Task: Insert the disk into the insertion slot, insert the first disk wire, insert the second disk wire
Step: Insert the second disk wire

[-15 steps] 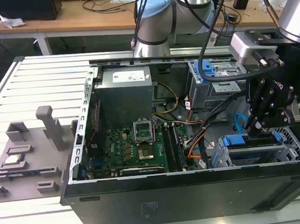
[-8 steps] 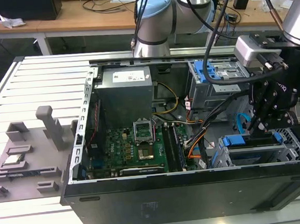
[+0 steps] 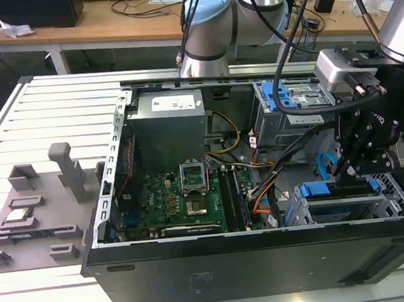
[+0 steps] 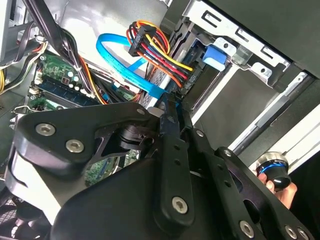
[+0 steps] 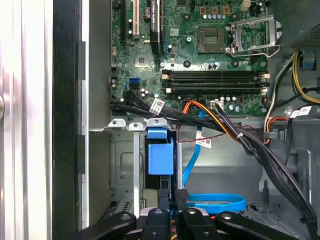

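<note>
The disk sits inside the insertion slot point(image 3: 396, 193), its blue carrier point(image 3: 318, 189) showing at the end that faces into the case; the first wrist view has that carrier point(image 5: 160, 156) between the cage walls point(image 5: 125, 170). My gripper point(image 3: 348, 172) hangs over that end, with fingers point(image 5: 181, 196) nearly together. In the second wrist view the gripper point(image 4: 169, 106) is shut on the end of the second disk wire point(image 4: 116, 46), a light blue loop point(image 5: 216, 202). The first disk wire point(image 4: 165, 59) runs from its black plug down to the disk's edge beside the fingertips.
A taller grey cage with blue tabs point(image 3: 290, 96) stands behind the gripper. The motherboard point(image 3: 192, 197), a thick black cable bundle point(image 5: 250, 145) and the power supply point(image 3: 168, 125) crowd the case. A person's fingers point(image 4: 286, 192) hold a round knob outside the case wall.
</note>
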{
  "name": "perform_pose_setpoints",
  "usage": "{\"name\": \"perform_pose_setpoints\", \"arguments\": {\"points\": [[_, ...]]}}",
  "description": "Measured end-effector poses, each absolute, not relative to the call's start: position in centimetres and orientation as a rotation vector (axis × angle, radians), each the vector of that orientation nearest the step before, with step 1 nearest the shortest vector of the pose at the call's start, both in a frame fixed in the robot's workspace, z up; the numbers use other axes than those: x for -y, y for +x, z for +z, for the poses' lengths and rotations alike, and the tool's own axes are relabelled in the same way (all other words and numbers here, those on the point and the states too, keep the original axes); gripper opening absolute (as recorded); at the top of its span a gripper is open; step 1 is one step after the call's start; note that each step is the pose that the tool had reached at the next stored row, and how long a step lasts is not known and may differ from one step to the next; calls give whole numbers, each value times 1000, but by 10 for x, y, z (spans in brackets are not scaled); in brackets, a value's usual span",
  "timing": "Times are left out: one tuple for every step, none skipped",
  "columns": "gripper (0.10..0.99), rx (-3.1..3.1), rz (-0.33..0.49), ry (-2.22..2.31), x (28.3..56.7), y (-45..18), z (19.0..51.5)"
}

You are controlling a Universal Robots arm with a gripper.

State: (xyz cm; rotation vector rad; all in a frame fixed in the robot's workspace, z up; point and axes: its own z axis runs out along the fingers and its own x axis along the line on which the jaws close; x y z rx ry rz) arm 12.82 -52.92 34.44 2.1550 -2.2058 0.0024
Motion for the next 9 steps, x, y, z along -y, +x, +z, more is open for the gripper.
{"name": "perform_pose_setpoints", "arguments": {"points": [[161,2205,2,2156,529,128,344],[161,2205,2,2156,529,128,343],[161,2205,3,2156,529,128,342],[161,2205,2,2156,529,128,342],[161,2205,3,2156,529,128,340],[161,2204,3,2156,529,128,339],[161,2204,3,2156,529,128,339],[161,2204,3,2156,529,128,338],[161,2204,3,2156,529,128,338]]}}
